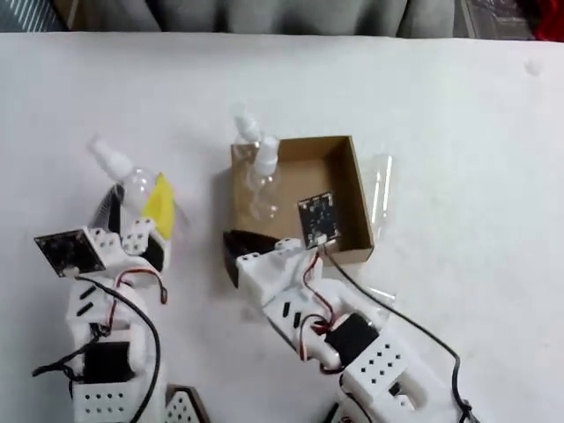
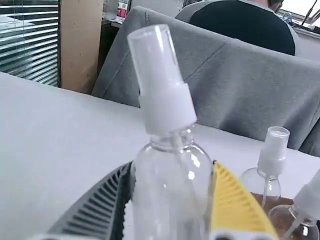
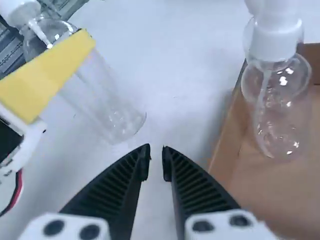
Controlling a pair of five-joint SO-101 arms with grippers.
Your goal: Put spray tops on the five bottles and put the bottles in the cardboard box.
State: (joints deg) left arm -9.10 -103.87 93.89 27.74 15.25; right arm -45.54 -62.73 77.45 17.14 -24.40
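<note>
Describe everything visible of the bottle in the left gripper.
The bottle is clear plastic with rounded shoulders. It looks empty and carries a white spray top with a thin tube running down inside. The left gripper clamps its body between a dark finger and a yellow one. It is outside the cardboard box, apart from it.

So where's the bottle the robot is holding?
In the high view the bottle is at the left of the table, clamped in the left gripper, with the cardboard box to its right.
</note>
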